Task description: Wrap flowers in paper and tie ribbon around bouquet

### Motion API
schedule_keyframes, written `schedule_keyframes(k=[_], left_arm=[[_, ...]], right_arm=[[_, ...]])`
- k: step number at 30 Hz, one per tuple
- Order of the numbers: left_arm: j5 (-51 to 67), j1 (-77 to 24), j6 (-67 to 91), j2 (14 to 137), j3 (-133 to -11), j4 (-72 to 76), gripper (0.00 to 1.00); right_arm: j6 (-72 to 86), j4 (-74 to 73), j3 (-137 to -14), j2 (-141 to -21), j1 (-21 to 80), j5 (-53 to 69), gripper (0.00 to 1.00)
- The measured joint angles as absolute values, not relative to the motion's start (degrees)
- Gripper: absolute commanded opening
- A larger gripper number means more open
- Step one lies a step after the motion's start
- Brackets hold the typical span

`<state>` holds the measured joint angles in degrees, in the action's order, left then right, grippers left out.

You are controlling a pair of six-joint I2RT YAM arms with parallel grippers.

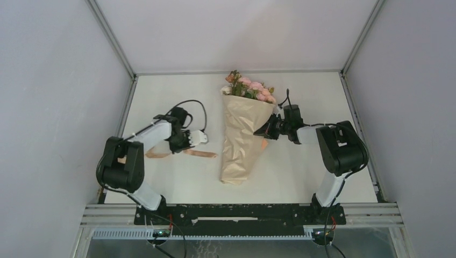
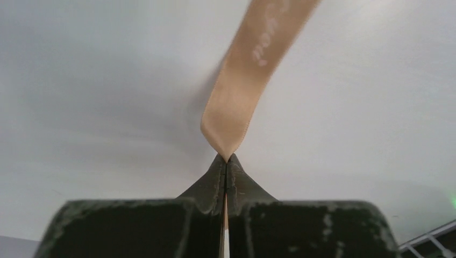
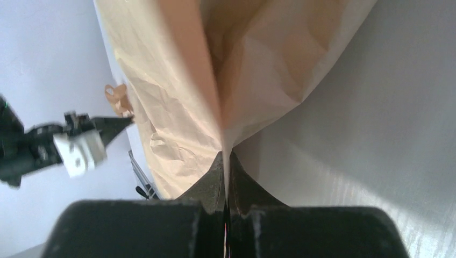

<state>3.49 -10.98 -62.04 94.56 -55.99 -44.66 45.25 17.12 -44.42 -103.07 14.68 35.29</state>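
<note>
Pink flowers stick out of the top of a cone of tan paper lying mid-table. My right gripper is shut on the paper's right edge; the right wrist view has the paper pinched between the fingertips. The peach ribbon lies left of the cone. My left gripper is shut on it. In the left wrist view the ribbon runs up and away from the closed gripper.
Grey walls with metal frame rails enclose the white table. A black cable loops over the left arm. The arm bases stand at the near edge by a metal rail.
</note>
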Motion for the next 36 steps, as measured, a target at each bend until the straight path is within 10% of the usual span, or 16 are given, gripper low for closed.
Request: schedule_keyframes(k=[15, 36], left_arm=[[22.31, -70.74, -52.71, 84.62, -62.24, -60.8, 0.0], [-18.81, -72.9, -60.49, 99.55, -80.6, -18.24, 0.0]], right_arm=[[45.98, 5.67, -58.28, -102.54, 15.16, 34.65, 0.0], [39.22, -5.04, -69.78, -102.52, 16.45, 41.69, 0.0]])
